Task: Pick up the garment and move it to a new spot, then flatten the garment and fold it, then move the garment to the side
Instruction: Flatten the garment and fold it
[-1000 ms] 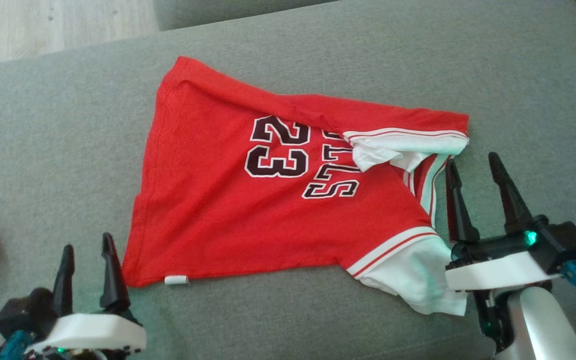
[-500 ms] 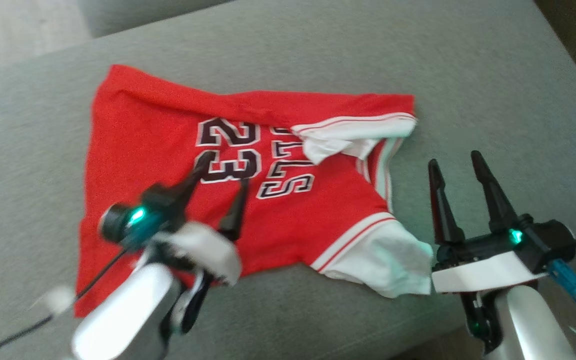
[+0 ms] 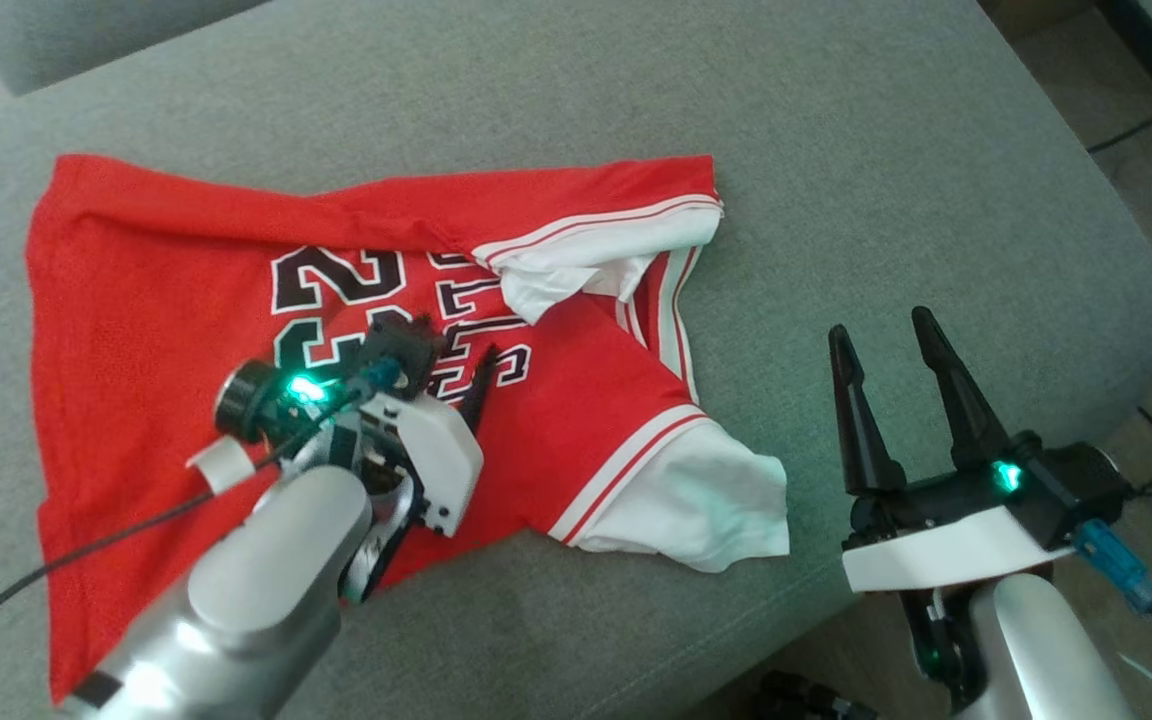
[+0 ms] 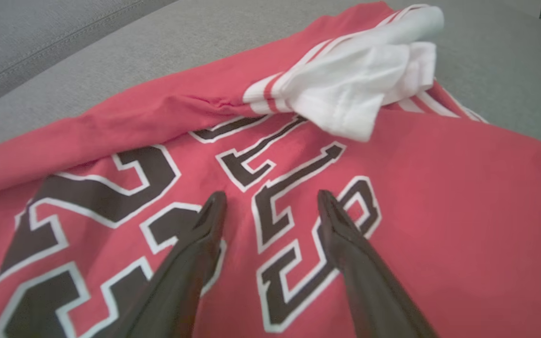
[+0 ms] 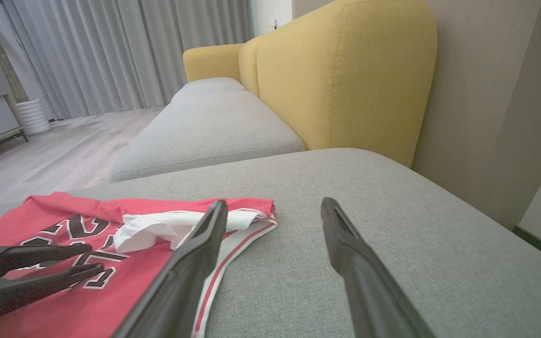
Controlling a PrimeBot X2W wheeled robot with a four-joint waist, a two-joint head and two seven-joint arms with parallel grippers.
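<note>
Across the left and middle of the head view, the jersey (image 3: 136, 300) lies spread on the grey sofa (image 3: 836, 150). It's red with a black "23" and lettering facing up, and it isn't really flat: a long fold runs along its top edge. The top sleeve (image 3: 576, 270), which is white, is flopped back over the lettering. The bottom sleeve (image 3: 706, 500) sticks out toward the lower middle of the frame, near the sofa's front edge.

The left gripper (image 3: 446, 350) is over the middle of the jersey, right at the printed letters. In the left wrist view its two fingers are spread wide with nothing between them but print. Can't tell if the tips actually touch the cloth. A dark cable (image 3: 56, 565) trails off the arm to the lower left.

The right gripper (image 3: 881, 325) sits in the lower right of the head view, over bare sofa just beside the jersey's right side. It's also wide open and holding nothing. From its wrist cam you see the jersey at lower left, a yellow backrest (image 5: 345, 75) up top and grey curtains (image 5: 111, 47) in the upper left.
</note>
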